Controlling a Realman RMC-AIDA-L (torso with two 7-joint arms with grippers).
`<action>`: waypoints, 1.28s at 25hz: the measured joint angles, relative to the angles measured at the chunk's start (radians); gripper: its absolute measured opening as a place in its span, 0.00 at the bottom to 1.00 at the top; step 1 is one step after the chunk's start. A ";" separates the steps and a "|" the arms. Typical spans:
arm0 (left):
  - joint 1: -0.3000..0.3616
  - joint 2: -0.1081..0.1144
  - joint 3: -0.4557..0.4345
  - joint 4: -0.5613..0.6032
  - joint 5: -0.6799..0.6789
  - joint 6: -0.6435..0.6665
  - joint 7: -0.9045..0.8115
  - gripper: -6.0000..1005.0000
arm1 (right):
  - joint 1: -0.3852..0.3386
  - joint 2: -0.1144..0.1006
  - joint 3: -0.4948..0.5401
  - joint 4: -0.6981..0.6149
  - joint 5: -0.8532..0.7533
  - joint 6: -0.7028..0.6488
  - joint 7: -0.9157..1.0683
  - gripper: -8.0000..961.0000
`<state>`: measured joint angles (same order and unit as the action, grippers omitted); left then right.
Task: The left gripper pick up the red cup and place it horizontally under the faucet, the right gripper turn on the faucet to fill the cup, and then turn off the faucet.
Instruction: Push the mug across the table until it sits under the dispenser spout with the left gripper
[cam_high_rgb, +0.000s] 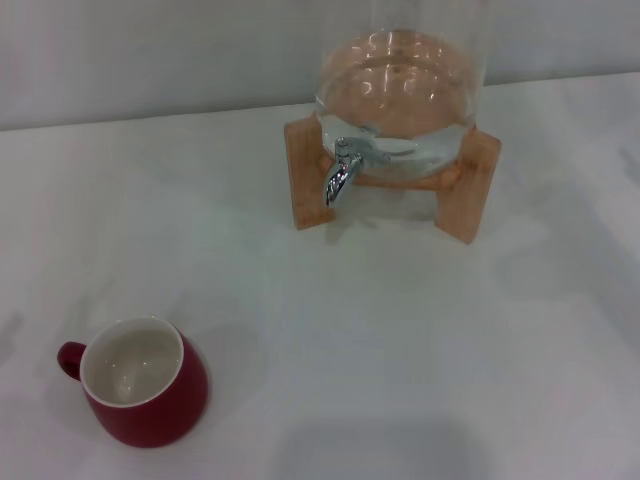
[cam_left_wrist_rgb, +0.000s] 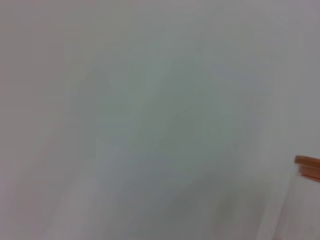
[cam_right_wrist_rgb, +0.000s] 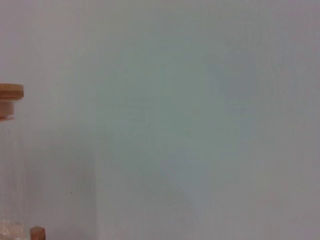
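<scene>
The red cup (cam_high_rgb: 140, 385) stands upright on the white table at the near left, its white inside showing and its small loop handle pointing left. The chrome faucet (cam_high_rgb: 341, 172) juts from the front of a glass water jar at the back centre, its spout curving down over bare table. Neither the left gripper nor the right gripper shows in any view. Both wrist views show mostly a plain white surface.
The glass jar (cam_high_rgb: 400, 90) holds water and rests on a wooden stand (cam_high_rgb: 470, 190). A wooden lid edge (cam_left_wrist_rgb: 307, 162) shows in the left wrist view, and the jar's wooden lid (cam_right_wrist_rgb: 11, 92) and a stand post (cam_right_wrist_rgb: 37, 233) in the right wrist view. A pale wall runs behind the white table (cam_high_rgb: 400, 350).
</scene>
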<state>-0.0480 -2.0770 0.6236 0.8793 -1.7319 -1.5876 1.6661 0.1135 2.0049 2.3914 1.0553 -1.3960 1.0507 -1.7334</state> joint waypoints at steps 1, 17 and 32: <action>0.000 0.000 0.000 0.000 0.001 0.000 0.000 0.85 | 0.000 0.000 0.000 0.000 0.000 0.000 0.000 0.66; -0.003 0.000 -0.001 0.005 0.015 0.000 0.001 0.85 | 0.000 0.000 0.000 0.000 0.000 0.002 0.000 0.66; 0.025 -0.008 0.006 -0.004 0.054 -0.010 0.098 0.85 | 0.002 0.000 0.012 -0.001 0.010 -0.004 -0.001 0.66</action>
<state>-0.0231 -2.0848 0.6296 0.8750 -1.6781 -1.5976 1.7640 0.1152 2.0049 2.4029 1.0548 -1.3859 1.0471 -1.7343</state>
